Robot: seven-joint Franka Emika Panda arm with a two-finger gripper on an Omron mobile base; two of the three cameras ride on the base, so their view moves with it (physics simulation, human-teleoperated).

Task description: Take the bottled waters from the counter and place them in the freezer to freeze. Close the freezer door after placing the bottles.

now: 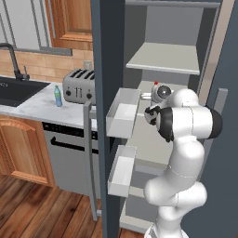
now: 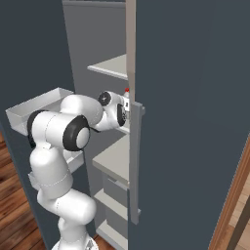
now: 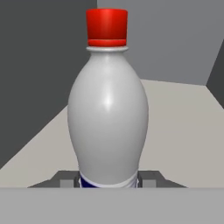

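Observation:
My gripper (image 3: 108,180) is shut on the red-capped bottled water (image 3: 108,113), which stands upright just above a pale shelf (image 3: 183,131) inside the freezer (image 1: 162,58). From the left base view the hand (image 1: 160,93) reaches into the freezer, with the red cap (image 1: 155,83) showing above it. The cap (image 2: 127,91) also peeks out in the right base view. The freezer door (image 1: 109,69) stands open, white bins (image 1: 123,111) on its inner face. The green-capped bottled water (image 1: 57,96) stands on the counter (image 1: 37,104).
A steel toaster (image 1: 79,86) sits on the counter beside the freezer door. A black sink (image 1: 16,90) lies at the far left, and a dishwasher (image 1: 69,153) is below the counter. Another slate door (image 2: 195,122) with a long handle (image 2: 134,161) stands right of the arm.

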